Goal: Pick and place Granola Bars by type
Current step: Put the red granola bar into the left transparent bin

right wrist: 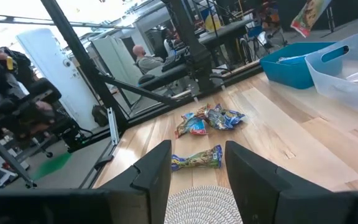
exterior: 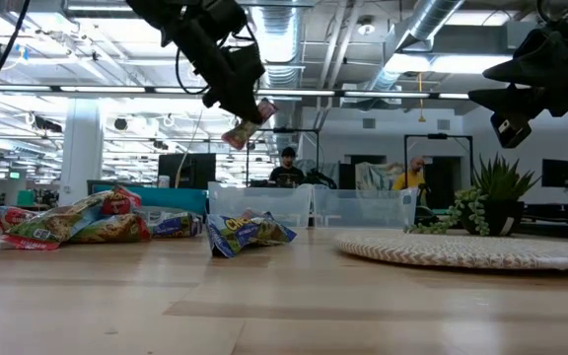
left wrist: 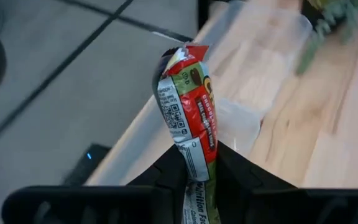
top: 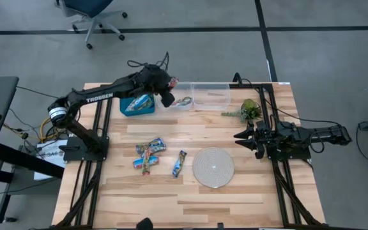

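Observation:
My left gripper (top: 169, 91) is raised over the table's far edge, above the left clear bin (top: 211, 94), and is shut on a red-and-green granola bar (left wrist: 188, 102). In the low view this bar (exterior: 248, 125) hangs in the air. More bars lie in the blue bin, and something shiny (top: 184, 101) lies in the left clear bin. A small pile of bars (top: 149, 154) and a single blue bar (top: 179, 163) lie on the wood. My right gripper (right wrist: 196, 168) is open and waits at the table's right side. My left gripper (left wrist: 196, 167) pinches the red-and-green bar between its two fingers, across the wrapper at its lower part (left wrist: 197, 152). Most of the bar sticks out past the fingertips. In the low view it hangs slanting below the fingers, lifted clear of the table and the bins.
A round woven mat (top: 213, 167) lies right of the loose bars. A green plant sprig (top: 248, 110) lies near the right arm. People sit in the room beyond the far edge (exterior: 287, 168). Bare wood lies along the table's near edge.

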`<state>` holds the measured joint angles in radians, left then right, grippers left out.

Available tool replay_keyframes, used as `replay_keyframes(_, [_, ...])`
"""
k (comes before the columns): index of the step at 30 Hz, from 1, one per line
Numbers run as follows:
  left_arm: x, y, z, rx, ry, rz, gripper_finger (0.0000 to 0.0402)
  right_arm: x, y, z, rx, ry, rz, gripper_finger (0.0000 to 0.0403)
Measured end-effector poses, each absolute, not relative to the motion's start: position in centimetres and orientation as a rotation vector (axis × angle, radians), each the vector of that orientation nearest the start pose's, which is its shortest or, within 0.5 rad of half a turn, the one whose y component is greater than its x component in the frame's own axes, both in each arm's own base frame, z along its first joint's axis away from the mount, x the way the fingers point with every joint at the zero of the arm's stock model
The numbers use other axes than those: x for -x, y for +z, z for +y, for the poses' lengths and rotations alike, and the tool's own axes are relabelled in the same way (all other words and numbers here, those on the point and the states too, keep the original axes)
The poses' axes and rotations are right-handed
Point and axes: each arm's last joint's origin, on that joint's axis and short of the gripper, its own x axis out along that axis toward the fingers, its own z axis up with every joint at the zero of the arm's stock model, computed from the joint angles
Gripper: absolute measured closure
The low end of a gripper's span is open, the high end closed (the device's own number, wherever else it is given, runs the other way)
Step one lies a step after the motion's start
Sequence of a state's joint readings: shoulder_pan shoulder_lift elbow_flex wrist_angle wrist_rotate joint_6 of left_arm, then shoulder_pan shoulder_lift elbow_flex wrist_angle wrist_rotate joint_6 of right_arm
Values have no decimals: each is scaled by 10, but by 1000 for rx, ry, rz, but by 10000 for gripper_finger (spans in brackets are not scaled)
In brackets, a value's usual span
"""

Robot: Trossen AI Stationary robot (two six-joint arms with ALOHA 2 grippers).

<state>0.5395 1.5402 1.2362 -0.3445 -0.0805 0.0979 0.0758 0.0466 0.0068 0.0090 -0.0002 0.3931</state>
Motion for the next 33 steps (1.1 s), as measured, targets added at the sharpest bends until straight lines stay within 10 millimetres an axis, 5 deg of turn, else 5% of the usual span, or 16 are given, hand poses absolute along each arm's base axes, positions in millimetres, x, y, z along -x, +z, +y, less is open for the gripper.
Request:
replay_keyframes(6, [-291,278,192,-82,455,753,327,-100,163,8,-391,69,45,260])
replay_keyframes(18, [-307,232,217,-59,501,910,314,-100,163,8,-391,70,45,260])
replay_keyframes(27, [-312,254,218,4,526,892,314,-100,163,8,-391,69,45,259])
replay_keyframes(33, [-315,285,199,165,557,892,314,-100,163,8,-391,70,45,261])
